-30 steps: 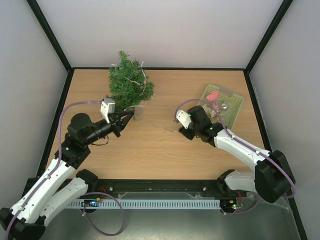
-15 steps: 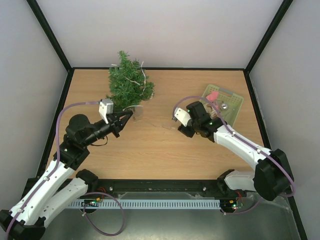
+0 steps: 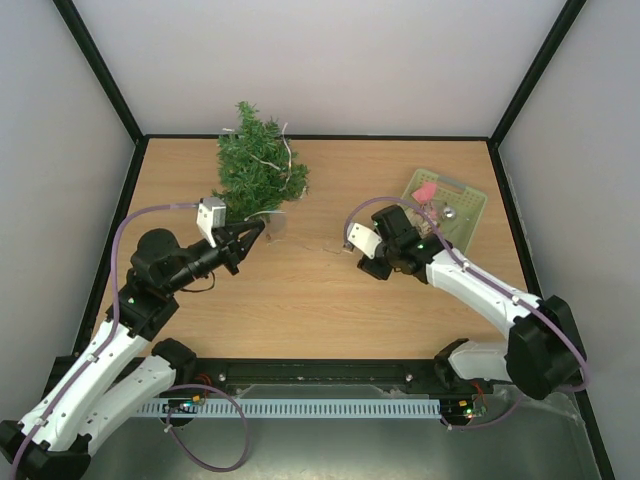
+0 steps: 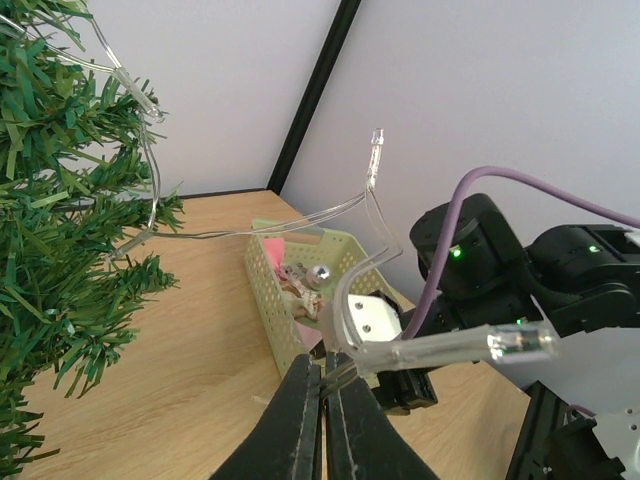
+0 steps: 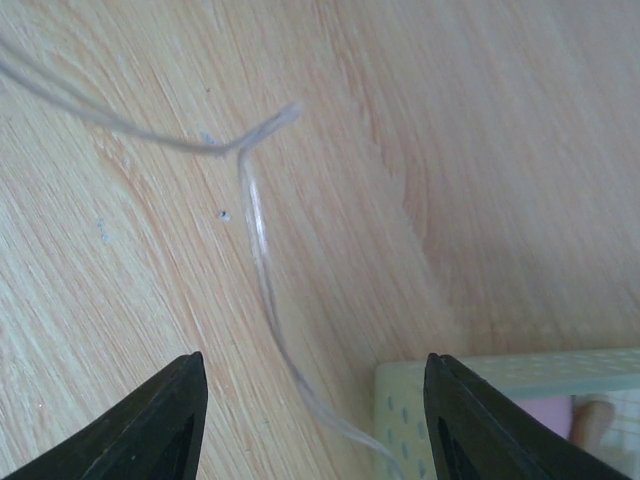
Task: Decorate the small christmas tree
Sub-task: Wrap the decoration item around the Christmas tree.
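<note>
Top view. Small christmas tree (image 3: 260,175): cone of bushy dark-green needles, upright at upper left of the wooden table (image 3: 300,300), a clear light string (image 3: 283,150) draped over it. Left gripper (image 3: 262,228) at the tree's foot. Right gripper (image 3: 372,264) right of centre, beside a pale green basket (image 3: 478,200) holding small ornaments.

Left wrist view. Tree fills the left edge. Left gripper fingers (image 4: 300,420) pressed together, pinching the light string, its bulbs standing up and out to the right. Basket and right arm behind.

Right wrist view. Right gripper (image 5: 312,362): jaws wide apart, empty, over a string strand (image 5: 255,220) lying on the table. Basket corner lower right.
</note>
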`<action>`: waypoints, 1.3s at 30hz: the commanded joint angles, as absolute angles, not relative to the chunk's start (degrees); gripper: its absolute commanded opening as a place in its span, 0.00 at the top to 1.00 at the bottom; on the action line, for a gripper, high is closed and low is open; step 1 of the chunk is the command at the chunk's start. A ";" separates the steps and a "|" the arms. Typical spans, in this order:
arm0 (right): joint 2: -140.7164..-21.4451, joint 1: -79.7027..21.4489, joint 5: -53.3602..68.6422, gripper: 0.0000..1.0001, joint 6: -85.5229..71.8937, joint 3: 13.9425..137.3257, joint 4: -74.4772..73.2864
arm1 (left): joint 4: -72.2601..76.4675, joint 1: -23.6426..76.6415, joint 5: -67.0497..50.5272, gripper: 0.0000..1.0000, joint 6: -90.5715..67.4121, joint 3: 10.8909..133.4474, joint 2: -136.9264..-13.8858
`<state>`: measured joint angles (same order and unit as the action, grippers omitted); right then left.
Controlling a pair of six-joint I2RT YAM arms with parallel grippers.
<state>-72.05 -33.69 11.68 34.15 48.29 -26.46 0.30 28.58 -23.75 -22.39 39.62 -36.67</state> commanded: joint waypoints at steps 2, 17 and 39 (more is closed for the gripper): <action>-75.44 -33.32 10.68 0.44 36.95 46.68 -23.05 | -0.42 28.21 -23.03 0.98 -22.30 41.31 -35.81; -71.93 -31.73 -1.75 0.98 33.62 51.98 -21.57 | -3.40 28.21 -18.76 0.98 -22.91 44.55 -35.77; -49.56 -31.82 15.29 0.98 26.96 67.88 -28.23 | -20.73 27.95 -0.72 0.98 -29.52 58.24 -36.67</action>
